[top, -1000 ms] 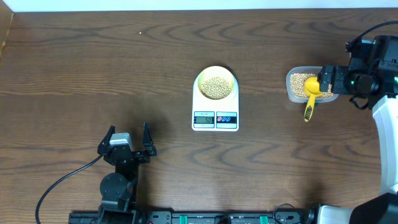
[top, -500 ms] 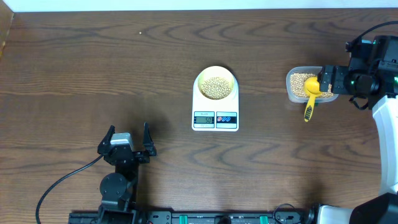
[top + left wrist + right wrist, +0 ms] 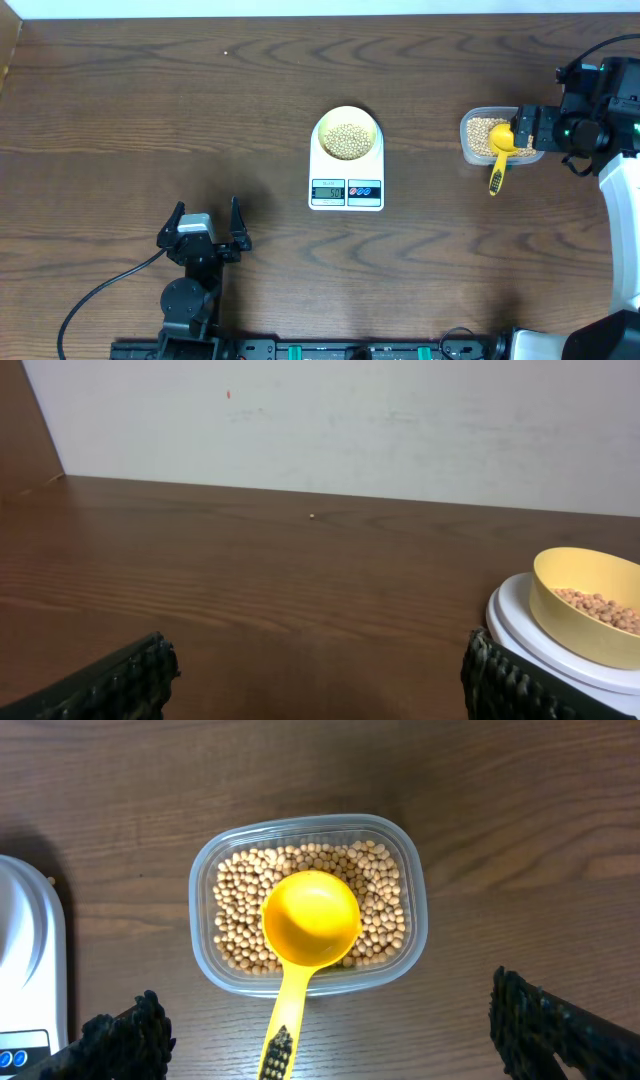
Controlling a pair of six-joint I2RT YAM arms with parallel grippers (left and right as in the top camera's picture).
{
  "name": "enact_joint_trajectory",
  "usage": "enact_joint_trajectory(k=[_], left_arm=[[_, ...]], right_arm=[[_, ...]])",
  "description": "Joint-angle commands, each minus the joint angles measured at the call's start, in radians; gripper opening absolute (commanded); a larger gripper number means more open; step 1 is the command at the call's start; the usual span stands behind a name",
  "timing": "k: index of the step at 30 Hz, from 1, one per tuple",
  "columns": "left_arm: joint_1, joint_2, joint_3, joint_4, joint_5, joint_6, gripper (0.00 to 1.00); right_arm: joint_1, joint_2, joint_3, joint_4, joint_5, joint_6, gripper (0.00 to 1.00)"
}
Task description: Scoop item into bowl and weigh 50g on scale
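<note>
The white scale stands mid-table with the pale yellow bowl on it, holding tan beans. More beans fill a clear tub at the right. A yellow scoop rests in the tub, empty, with its handle over the near rim. My right gripper hovers open above that handle, its fingers wide on either side and touching nothing. My left gripper stands open at the front left, holding nothing. In the left wrist view the bowl and scale sit to its right.
One stray bean lies on the wood far back left. A pale wall runs along the table's far edge. The left arm's black cable trails over the front left of the table.
</note>
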Motion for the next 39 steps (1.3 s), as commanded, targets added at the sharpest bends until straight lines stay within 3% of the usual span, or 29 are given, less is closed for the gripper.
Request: enact_joint_trajectory(k=[1, 19, 27, 39], left_arm=[[0.004, -0.008, -0.011, -0.052, -0.013, 0.017, 0.93], [0.004, -0.008, -0.011, -0.052, -0.013, 0.017, 0.93], [0.004, -0.008, -0.011, -0.052, -0.013, 0.017, 0.93], [0.004, -0.008, -0.011, -0.052, -0.013, 0.017, 0.93]], right_arm=[[0.0, -0.009, 0.016, -0.001, 0.004, -0.013, 0.99], [0.001, -0.01, 0.009, 0.014, 0.004, -0.013, 0.99], [0.073, -0.077, -0.14, 0.343, 0.004, -0.013, 0.99], [0.115, -0.334, -0.632, 0.826, 0.003, 0.028, 0.99]])
